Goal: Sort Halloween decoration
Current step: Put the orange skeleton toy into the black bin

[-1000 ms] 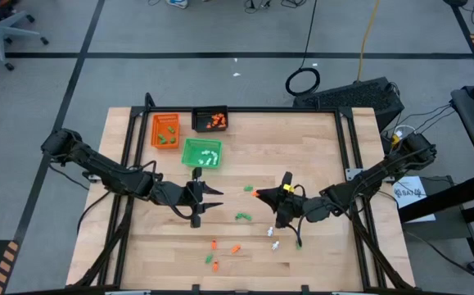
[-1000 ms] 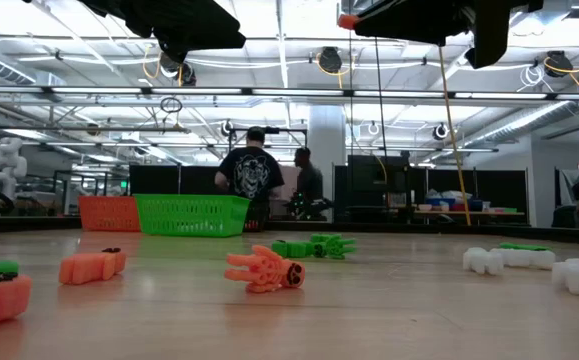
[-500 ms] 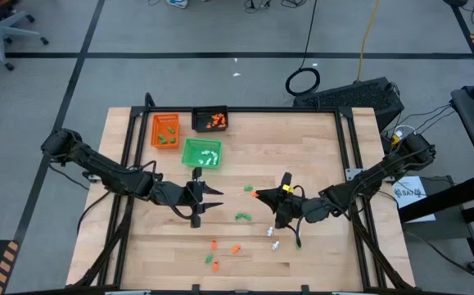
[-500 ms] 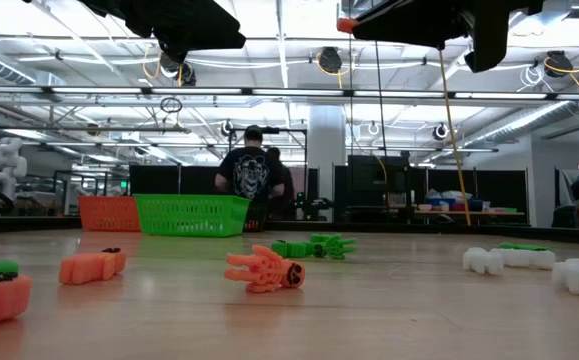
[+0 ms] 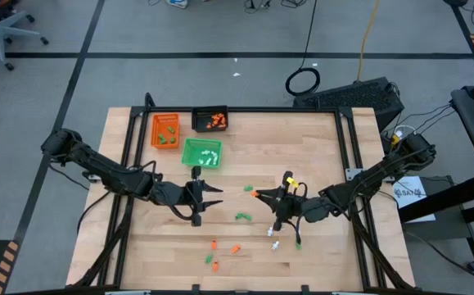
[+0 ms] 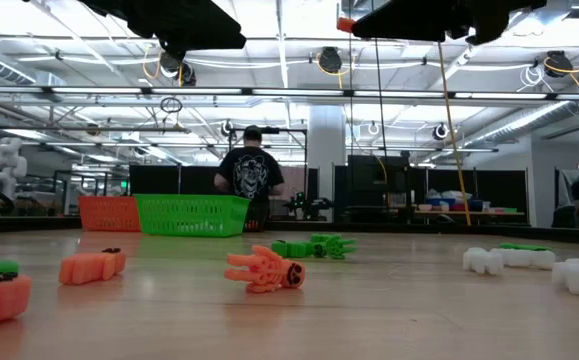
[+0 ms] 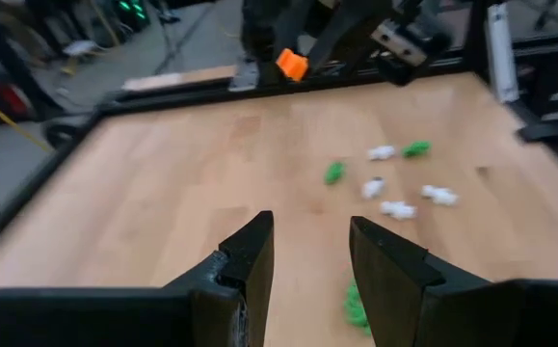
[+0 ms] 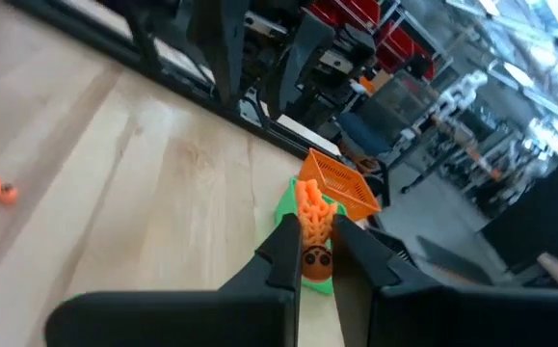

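Note:
Small orange, green and white plastic pieces lie scattered on the near half of the table [image 5: 318,139]: green ones [image 5: 242,216], white ones [image 5: 271,233] and orange ones [image 5: 236,248]. My right gripper [image 5: 259,195] hovers above the table's middle, shut on an orange hand-shaped piece [image 8: 310,214]. My left gripper [image 5: 214,197] hangs open to its left, touching nothing, its fingers pointing at the right gripper. The low view shows an orange hand piece [image 6: 265,270] lying flat on the wood. My right gripper pinches the orange hand-shaped piece at its lower end [image 8: 314,260], which bears a small face, between its two fingers [image 8: 280,253]. The piece's orange fingers [image 8: 309,198] stick out past the fingertips. The piece is lifted clear of the table [image 6: 346,21].
Three small trays stand at the table's far left: an orange one [image 5: 165,129], a black one [image 5: 210,120] and a green one [image 5: 202,153], each with pieces inside. A person [image 6: 250,178] stands in the room beyond the table. Bare wood lies at the far right.
My right gripper has turned at the wrist, still shut on the orange piece. The dark part that hung at the low view's top right is still in the picture. The pieces on the table have kept their places.

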`<state>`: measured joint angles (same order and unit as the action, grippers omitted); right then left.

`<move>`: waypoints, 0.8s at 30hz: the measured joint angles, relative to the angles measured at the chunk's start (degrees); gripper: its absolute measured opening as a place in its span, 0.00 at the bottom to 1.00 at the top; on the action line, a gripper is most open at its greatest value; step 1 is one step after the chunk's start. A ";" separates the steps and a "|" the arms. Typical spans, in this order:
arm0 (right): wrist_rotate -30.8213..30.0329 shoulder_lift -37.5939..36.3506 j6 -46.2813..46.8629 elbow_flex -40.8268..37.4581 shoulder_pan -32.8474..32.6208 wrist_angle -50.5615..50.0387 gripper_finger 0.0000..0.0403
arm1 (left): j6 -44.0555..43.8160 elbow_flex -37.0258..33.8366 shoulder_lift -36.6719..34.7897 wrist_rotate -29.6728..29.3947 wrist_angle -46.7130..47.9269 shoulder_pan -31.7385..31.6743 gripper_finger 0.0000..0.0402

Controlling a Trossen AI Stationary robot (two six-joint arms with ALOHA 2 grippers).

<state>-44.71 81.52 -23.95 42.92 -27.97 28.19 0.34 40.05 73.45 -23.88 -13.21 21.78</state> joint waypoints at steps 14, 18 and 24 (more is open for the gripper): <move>7.93 -0.02 21.15 -0.01 9.81 1.20 0.05 | 10.97 0.79 -0.51 -6.12 0.50 -1.10 0.34; 15.50 -0.02 22.45 0.00 16.93 1.22 0.05 | 10.36 -0.50 -0.48 -4.85 0.08 -3.50 0.34; 24.70 0.00 25.71 2.13 30.05 2.88 0.05 | 8.09 -4.54 -1.79 -0.46 -3.82 -6.19 0.34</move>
<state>-20.01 81.52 1.75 45.04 2.08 31.06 8.43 35.52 71.67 -24.34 -17.03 15.59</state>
